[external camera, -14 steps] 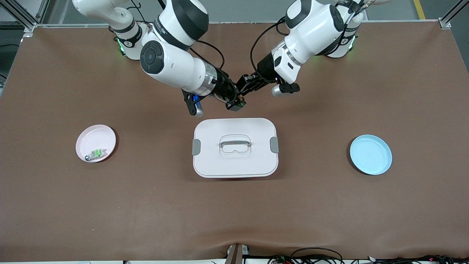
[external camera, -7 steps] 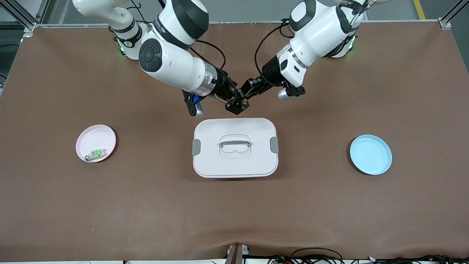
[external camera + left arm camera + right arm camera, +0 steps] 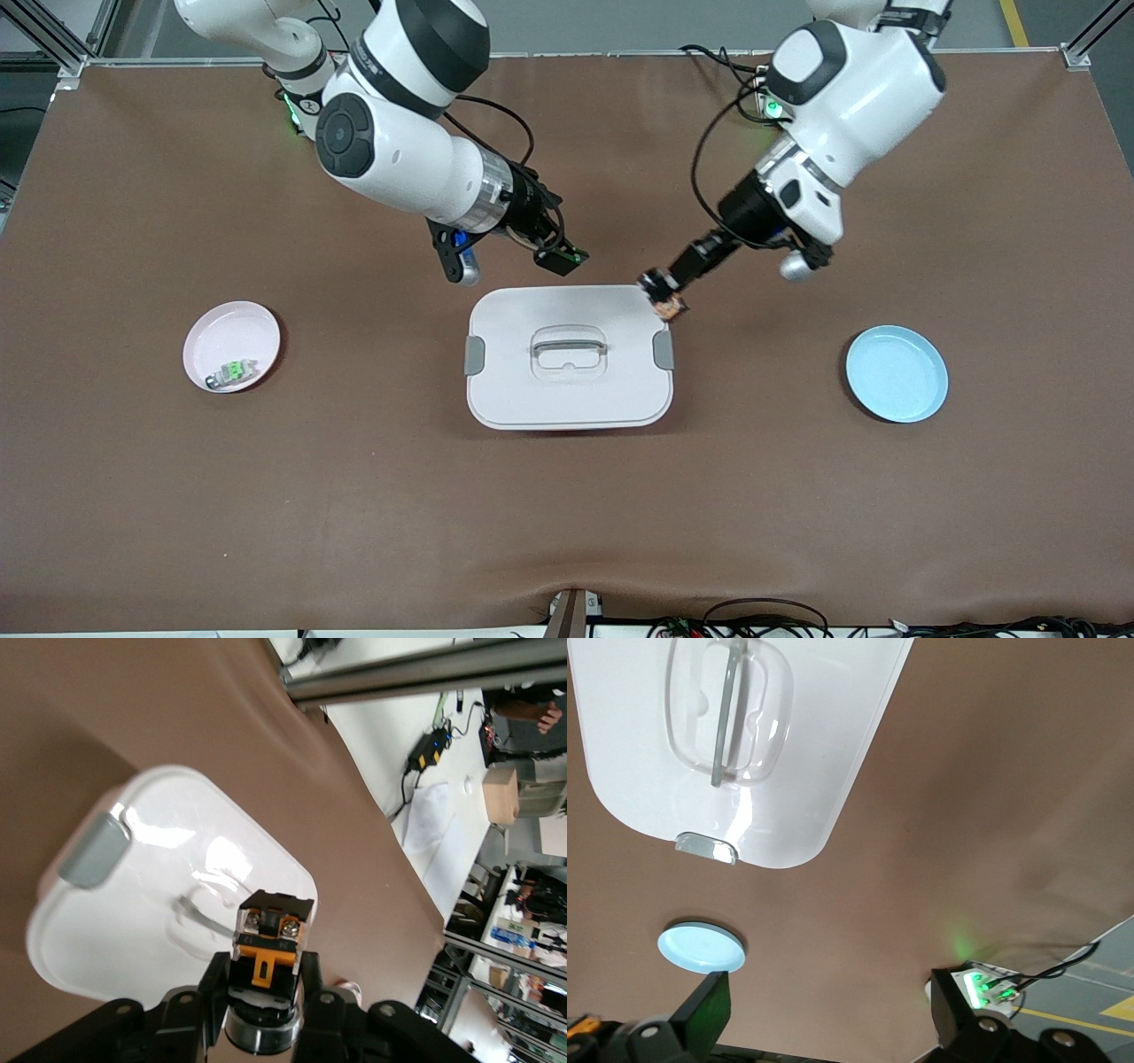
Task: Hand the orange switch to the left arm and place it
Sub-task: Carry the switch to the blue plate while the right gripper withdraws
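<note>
1. Your left gripper [image 3: 664, 298] is clamped on the orange switch [image 3: 669, 307], holding it in the air over the corner of the box [image 3: 567, 390] at the left arm's end.
2. In the left wrist view, you can see the switch [image 3: 268, 939] pinched between the two fingers [image 3: 215, 979], its orange face toward the camera, with the box lid [image 3: 142, 904] below.
3. Your right gripper [image 3: 560, 257] hangs with its fingers spread wide and nothing between them, over the table just beside the box's edge nearest the robot bases.
4. The pink plate [image 3: 232, 346] sits toward the right arm's end and holds a small green part [image 3: 234, 370].
5. The blue plate [image 3: 896, 373] sits toward the left arm's end.
</note>
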